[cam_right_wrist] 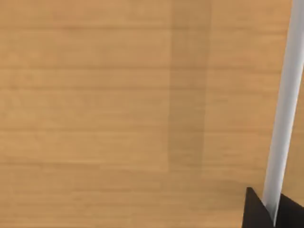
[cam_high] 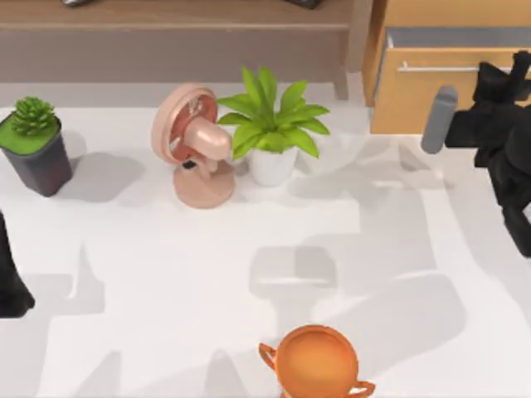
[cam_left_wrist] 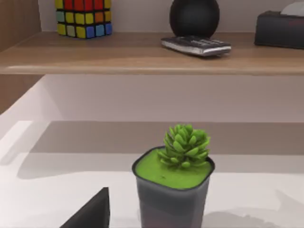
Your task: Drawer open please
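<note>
The drawer (cam_high: 427,99) is at the table's back right, a light wooden front with a thin silver bar handle (cam_high: 436,68). Behind the front, a grey strip of its inside (cam_high: 452,37) is exposed. My right gripper (cam_high: 488,75) is on the handle. In the right wrist view the wooden drawer front (cam_right_wrist: 118,114) is very close, and the silver handle (cam_right_wrist: 285,104) runs down between two dark fingertips (cam_right_wrist: 254,211); the right gripper (cam_right_wrist: 271,211) is shut on it. My left gripper (cam_high: 12,286) stays parked at the table's left edge, one dark finger (cam_left_wrist: 90,213) set off to the side.
On the table stand a dark pot with a succulent (cam_high: 35,145), a pink fan (cam_high: 195,149), a leafy plant in a white pot (cam_high: 272,133) and an orange two-handled cup (cam_high: 317,363) at the front. A wooden shelf (cam_left_wrist: 142,52) holds a colour cube, a small dark book and a dark ball.
</note>
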